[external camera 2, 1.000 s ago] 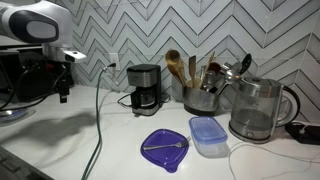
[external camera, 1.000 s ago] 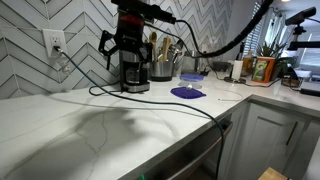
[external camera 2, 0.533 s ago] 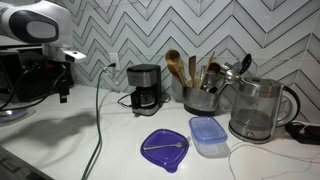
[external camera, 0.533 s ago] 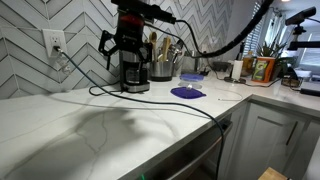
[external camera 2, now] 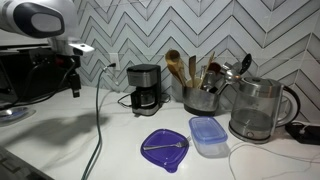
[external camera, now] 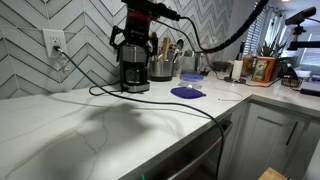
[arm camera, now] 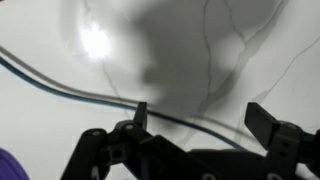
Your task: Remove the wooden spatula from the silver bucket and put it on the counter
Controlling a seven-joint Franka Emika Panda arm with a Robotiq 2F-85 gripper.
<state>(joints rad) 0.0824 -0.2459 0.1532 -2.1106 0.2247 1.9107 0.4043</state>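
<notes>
1. Right now my black two-finger gripper [arm camera: 195,112] hangs spread wide and empty above the white marble-look counter [external camera: 70,115], well apart from what I'm after.
2. Over there the small shiny silver bucket [external camera 2: 200,100] stands by the tiled wall, between the black-and-silver coffee maker [external camera 2: 145,88] and the glass kettle [external camera 2: 258,110]. The long light-brown wooden spatula [external camera 2: 192,68] stands upright in it among round-headed wooden spoons [external camera 2: 174,60].
3. So the step is the approach. I reckon I should travel high, over the coffee maker, because a dark blue-green cable [external camera 2: 98,115] trails across the counter below me.
4. Next, I'd square my fingers to the part of the spatula standing above the rim, descend from overhead and pinch that one stem alone, as its neighbours crowd close.
5. Careful then: pull straight up until its lower end clears the rim, or the bucket may tip or come along.
</notes>
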